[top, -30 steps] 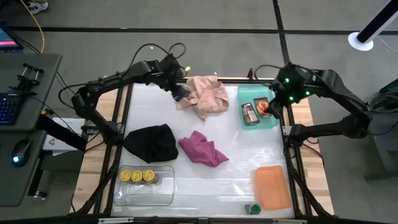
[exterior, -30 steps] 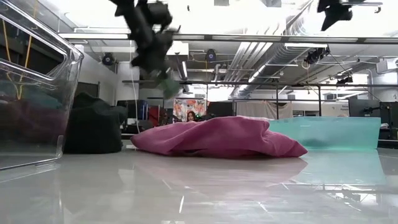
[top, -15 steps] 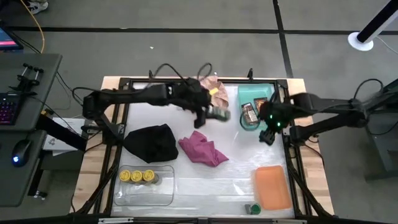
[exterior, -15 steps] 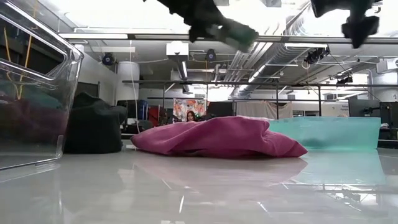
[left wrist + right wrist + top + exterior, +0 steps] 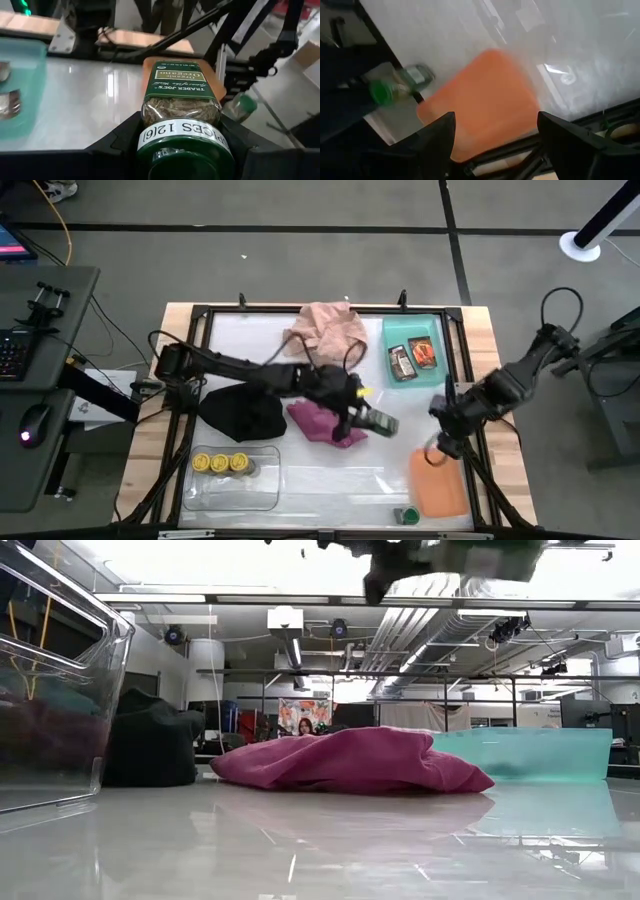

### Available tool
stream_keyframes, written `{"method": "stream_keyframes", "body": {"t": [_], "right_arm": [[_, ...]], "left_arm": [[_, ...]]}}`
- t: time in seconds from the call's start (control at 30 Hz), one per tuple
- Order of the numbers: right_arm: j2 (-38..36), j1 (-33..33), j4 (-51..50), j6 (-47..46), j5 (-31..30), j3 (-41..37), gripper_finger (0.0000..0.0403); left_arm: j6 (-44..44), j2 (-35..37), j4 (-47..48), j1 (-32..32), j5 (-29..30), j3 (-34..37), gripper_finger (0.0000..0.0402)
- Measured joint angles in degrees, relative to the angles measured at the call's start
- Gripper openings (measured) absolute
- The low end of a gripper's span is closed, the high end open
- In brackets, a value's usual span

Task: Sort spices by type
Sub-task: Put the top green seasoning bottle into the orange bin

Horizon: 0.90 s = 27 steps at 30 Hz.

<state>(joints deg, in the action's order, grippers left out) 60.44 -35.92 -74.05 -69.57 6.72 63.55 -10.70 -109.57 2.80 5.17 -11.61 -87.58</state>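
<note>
Since the earlier frame, both arms have travelled from the far side of the surface (image 5: 300, 480) toward its near half: the left gripper (image 5: 372, 420) from beside the pink cloth (image 5: 326, 332) to just past the magenta cloth (image 5: 325, 423), the right gripper (image 5: 440, 446) from the teal tray (image 5: 436, 328) to the orange tray (image 5: 438, 483).

At far left, three yellow-lidded jars (image 5: 220, 463) sit in a row inside the clear tray (image 5: 235, 492), with the black cloth (image 5: 243, 409) just beyond it. Mid-surface, the left gripper is closed on a green-lidded oregano jar (image 5: 181, 107); the jar lies between the fingers (image 5: 117, 145), lid toward the wrist, label end pointing outward, raised above the surface.

Farther right, two packets (image 5: 411, 358), one dark brown and one orange-red, lie side by side in the teal tray. The right gripper holds nothing, its fingers spread wide above the far edge of the orange tray. A second green-lidded jar (image 5: 405, 515) stands upright on the surface, just beside that tray's near-left corner and well apart from both grippers.
</note>
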Motion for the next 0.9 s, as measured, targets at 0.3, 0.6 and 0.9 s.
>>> {"method": "stream_keyframes", "body": {"t": [0.3,0.6,0.9], "right_arm": [[2.57,-14.24,1.42,-5.97,-7.87,0.0,0.0264],[5.83,-15.89,2.32,-12.13,-10.16,0.0,0.0263],[8.55,-16.23,3.5,-20.3,-7.21,0.0,0.0263]], "left_arm": [[-6.84,-7.6,-11.51,6.05,8.59,-1.25,0.0164],[-1.06,-22.13,-9.03,6.95,9.41,-19.04,0.0164],[3.33,-31.18,-2.42,7.06,9.34,-31.65,0.0164]]}}
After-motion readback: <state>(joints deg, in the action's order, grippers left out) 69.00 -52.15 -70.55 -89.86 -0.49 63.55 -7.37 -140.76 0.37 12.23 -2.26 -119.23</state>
